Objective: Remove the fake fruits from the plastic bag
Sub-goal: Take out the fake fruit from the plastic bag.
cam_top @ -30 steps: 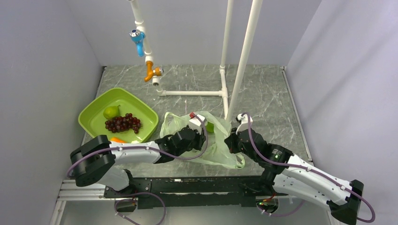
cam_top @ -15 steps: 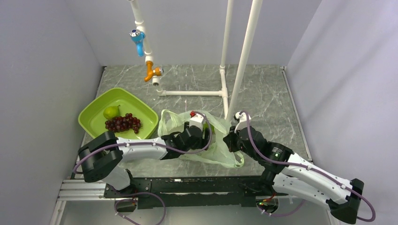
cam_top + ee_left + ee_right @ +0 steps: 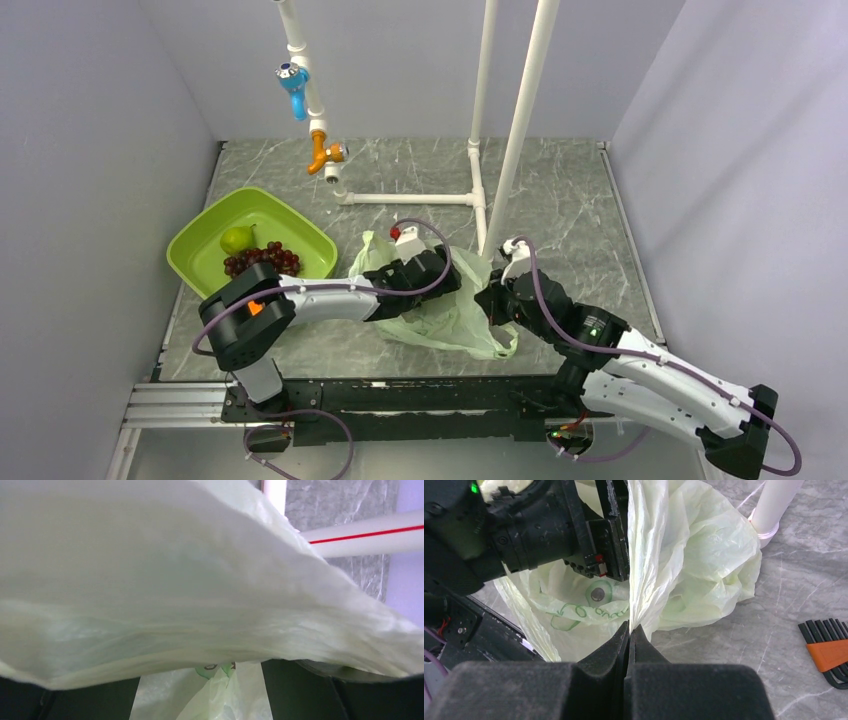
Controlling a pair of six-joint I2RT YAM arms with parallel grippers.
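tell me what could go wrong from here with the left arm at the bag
1. The left wrist view shows almost only film of the plastic bag and no clear fruit, so the left arm may well grab plastic instead.
2. The right pincer is shut on just a thin fold of the bag. A tug from the left arm could pull it free or tear it, probably collapsing the opening.
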